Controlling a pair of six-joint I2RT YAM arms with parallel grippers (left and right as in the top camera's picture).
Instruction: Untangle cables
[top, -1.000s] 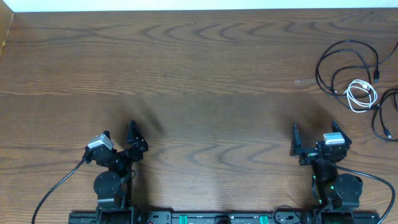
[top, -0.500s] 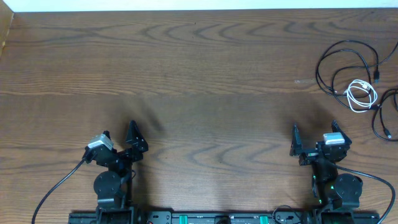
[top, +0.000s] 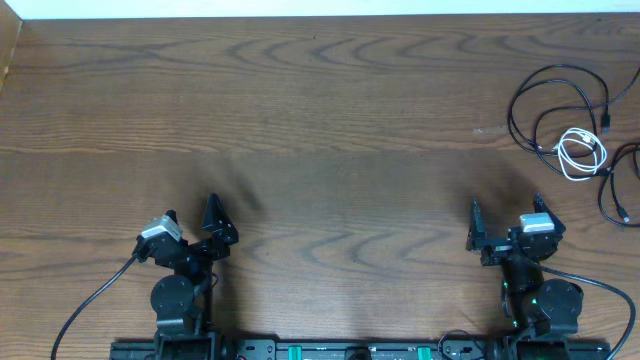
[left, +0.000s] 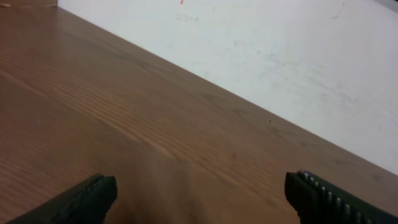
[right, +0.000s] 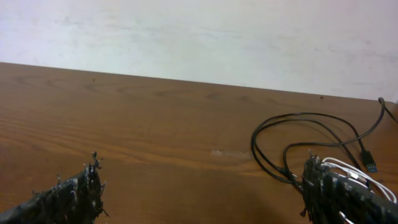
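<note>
A brown wood-grain table (top: 320, 120) seen from above. At its near edge two robot arms sit folded low: the left arm (top: 176, 292) and the right arm (top: 540, 298). The left tool (top: 192, 214) is held low over the wood, released, its two black fingers spread wide with nothing between them. The right tool (top: 506, 212) is also released, with its fingers far apart and gripping nothing.

The cables lie at the far right corner, well apart from both tools and on the right arm's side. A black cable (top: 555, 69) makes large overlapping loops and ends in a small plug (right: 368, 163). A short white cable (top: 580, 152), coiled in small loops, lies on the near side of those loops and touches them. A second black cable (top: 601, 195) curls just beside it at the table's right edge, partly cut off by the frame.
</note>
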